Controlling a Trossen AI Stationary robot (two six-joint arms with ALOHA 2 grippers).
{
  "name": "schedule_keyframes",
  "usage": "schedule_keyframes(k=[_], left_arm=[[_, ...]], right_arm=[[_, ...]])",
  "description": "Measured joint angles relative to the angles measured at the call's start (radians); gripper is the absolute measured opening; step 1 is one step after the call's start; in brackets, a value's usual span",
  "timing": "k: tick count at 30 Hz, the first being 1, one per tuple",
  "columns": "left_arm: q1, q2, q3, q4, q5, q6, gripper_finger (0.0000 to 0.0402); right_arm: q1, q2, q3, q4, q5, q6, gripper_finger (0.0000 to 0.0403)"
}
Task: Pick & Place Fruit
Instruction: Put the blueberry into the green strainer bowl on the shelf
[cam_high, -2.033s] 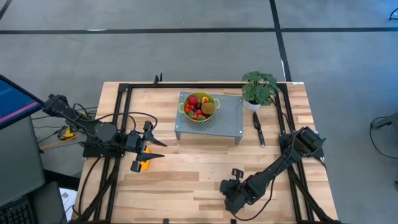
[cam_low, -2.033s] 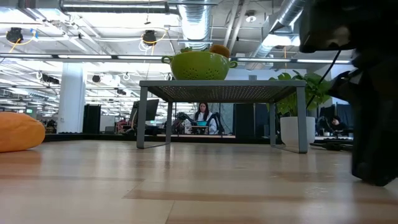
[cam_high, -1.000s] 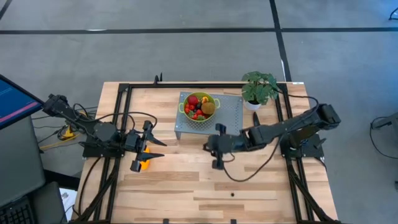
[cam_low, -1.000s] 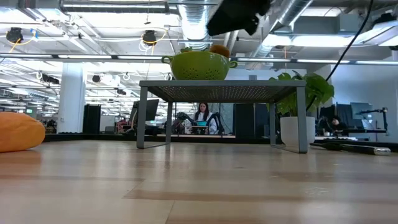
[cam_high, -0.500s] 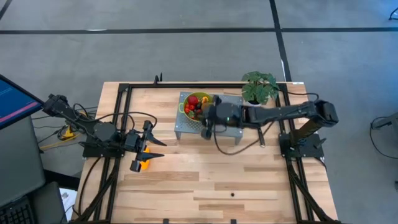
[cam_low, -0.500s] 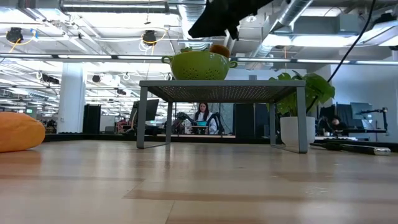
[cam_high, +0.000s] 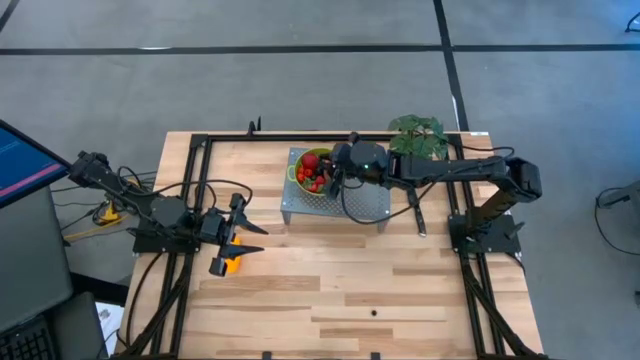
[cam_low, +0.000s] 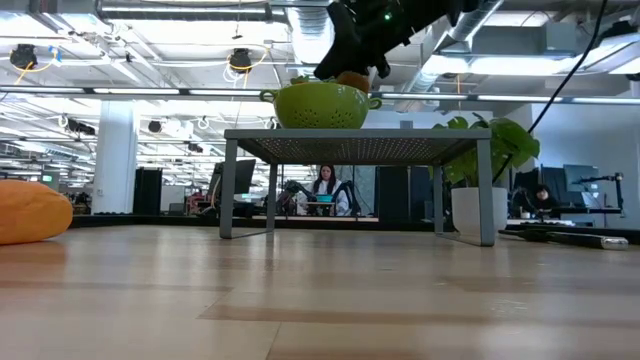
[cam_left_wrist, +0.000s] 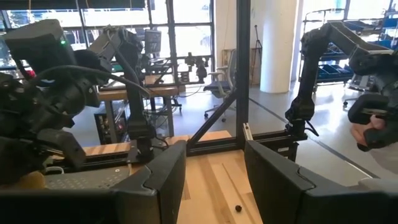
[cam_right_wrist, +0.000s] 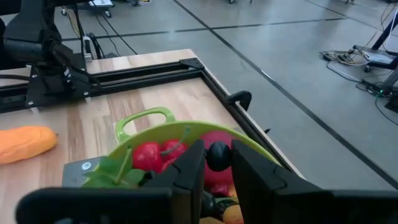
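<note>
A green colander (cam_high: 318, 173) full of fruit stands on a grey perforated stand (cam_high: 365, 203) at the table's far middle. Red pieces (cam_right_wrist: 148, 155) show inside it. My right gripper (cam_right_wrist: 217, 173) hovers over the colander's right side (cam_low: 345, 62), shut on a small dark berry (cam_right_wrist: 217, 155). A long orange fruit (cam_high: 232, 264) lies on its side on the table at the left. My left gripper (cam_high: 257, 240) hangs above it, level and open, with nothing between its fingers (cam_left_wrist: 155, 180). My right gripper pinches the dark berry (cam_right_wrist: 218, 157) between its two fingers, which meet the berry's two opposite sides. The fingers come from the table's right side, slanting a little downward. The berry is lifted clear, above the fruit in the colander.
A potted plant (cam_high: 418, 140) stands right of the stand, and a black-handled knife (cam_high: 415, 212) lies near it. A small dark dot (cam_high: 375, 312) sits on the near middle of the table. Black frame rails (cam_high: 200, 180) run along the table's sides. The near half is bare wood.
My right gripper has swung from the table in front of the stand toward the far edge and well up, and now hangs over the colander. It has tipped less steeply downward. Its finger gap looks unchanged.
</note>
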Motion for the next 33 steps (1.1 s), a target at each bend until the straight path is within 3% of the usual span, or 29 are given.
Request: schedule_keyframes(k=[9,24,33], left_arm=[[0.0,0.0,0.0,0.003,-0.001,0.0,0.0158],[0.0,0.0,0.0,0.005,0.0,0.0,0.0158],[0.0,0.0,0.0,0.006,0.003,0.0,0.0158]], right_arm=[[0.0,0.0,0.0,0.0,0.0,0.018,0.0081],[0.052,-0.042,0.027,-0.002,0.003,-0.034,0.0169],[0.233,-0.185,0.051,-0.302,0.029,0.044,0.0159]])
